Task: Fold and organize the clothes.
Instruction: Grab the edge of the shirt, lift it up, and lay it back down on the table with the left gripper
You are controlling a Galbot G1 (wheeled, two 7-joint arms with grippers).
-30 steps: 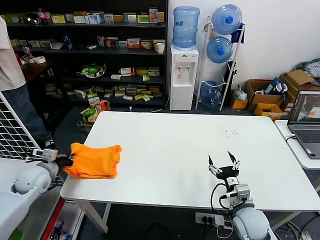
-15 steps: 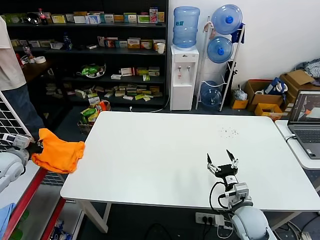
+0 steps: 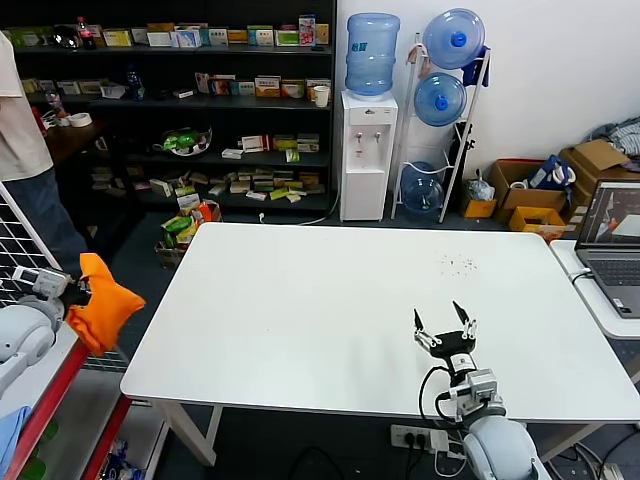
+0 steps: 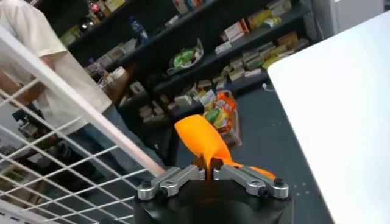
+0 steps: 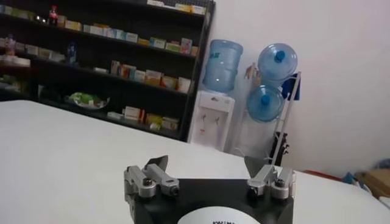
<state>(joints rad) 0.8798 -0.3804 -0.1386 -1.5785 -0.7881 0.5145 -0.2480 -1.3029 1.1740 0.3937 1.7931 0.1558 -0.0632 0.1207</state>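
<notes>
left gripper: clamped on orange T-shirt (bunched, hanging off table's left edge)
right gripper: fingers spread, empty, over white table

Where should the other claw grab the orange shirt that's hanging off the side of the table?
Probably the loose lower bulge of the bright orange cotton T-shirt, coming from the table side: it dangles freely beyond the white table edge, while the left claw is shut on its top.

Head view: we look forward and down over the white table; shelves behind
Left wrist: close behind its jaws, off the table's left edge; shelves shared
Right wrist: low over the table, facing the water dispenser; shared with head view
</notes>
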